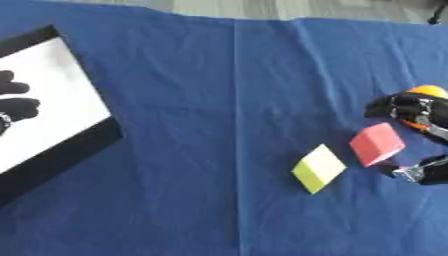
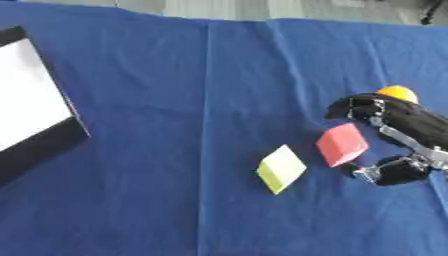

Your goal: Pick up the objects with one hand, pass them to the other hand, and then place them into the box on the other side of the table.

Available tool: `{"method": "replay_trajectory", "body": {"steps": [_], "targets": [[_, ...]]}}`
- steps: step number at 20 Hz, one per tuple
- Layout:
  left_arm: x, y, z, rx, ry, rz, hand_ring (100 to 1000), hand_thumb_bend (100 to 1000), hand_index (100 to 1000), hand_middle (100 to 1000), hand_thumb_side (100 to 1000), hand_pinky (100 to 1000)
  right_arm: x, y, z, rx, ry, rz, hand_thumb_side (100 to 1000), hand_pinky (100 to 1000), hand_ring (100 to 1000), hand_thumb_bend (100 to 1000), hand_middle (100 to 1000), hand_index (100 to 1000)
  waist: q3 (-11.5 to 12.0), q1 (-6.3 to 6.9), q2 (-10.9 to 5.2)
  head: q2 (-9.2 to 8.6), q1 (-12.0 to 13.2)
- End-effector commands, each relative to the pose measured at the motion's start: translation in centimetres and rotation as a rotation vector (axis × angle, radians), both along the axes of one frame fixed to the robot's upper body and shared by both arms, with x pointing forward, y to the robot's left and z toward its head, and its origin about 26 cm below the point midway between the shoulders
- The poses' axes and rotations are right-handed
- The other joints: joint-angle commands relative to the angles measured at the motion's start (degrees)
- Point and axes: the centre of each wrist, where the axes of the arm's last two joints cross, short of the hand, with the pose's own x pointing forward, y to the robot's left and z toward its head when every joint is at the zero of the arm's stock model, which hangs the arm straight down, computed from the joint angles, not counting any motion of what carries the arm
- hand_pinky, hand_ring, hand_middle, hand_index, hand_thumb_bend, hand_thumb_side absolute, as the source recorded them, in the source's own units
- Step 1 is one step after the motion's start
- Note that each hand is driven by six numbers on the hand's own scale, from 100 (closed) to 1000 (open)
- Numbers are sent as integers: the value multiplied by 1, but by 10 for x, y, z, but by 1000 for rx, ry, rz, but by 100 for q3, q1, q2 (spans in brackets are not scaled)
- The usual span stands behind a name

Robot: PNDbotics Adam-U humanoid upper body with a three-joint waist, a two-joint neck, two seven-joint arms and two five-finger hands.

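Red block (image 2: pixel 342 144) sits between right robot hand's (image 2: pixel 398 131) fingers.

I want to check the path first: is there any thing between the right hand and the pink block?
Nothing visible. The right hand is spread open around the pink block, its fingers above it and its thumb below. The yellow block lies on the far side.

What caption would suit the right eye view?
Right hand open around a red block, beside a yellow block on blue cloth.
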Motion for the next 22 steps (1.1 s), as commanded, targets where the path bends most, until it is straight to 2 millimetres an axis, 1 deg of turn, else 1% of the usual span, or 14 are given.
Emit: {"method": "replay_trajectory", "body": {"steps": [1,9,17,22], "targets": [[-2,-1,7,8,-39,-13,655,113,789,660,854,739,0,-1,6,-37,-17,-13,100,928,847,499,833,842,23,68,27,-16,-64],[-3,-1,4,10,-46,-19,655,111,788,660,860,739,-1,-1,4,-62,-28,-60,100,933,848,495,834,841,110,78,85,-55,-114],[-4,0,2,14,-42,-10,655,110,788,660,871,739,-2,-4,6,-66,-47,-124,100,935,848,488,833,840,126,95,125,-119,-127],[-4,0,1,16,-35,-5,655,113,788,661,879,739,-3,-5,4,-72,-46,-145,100,935,848,487,834,841,100,109,151,-117,-124]]}}
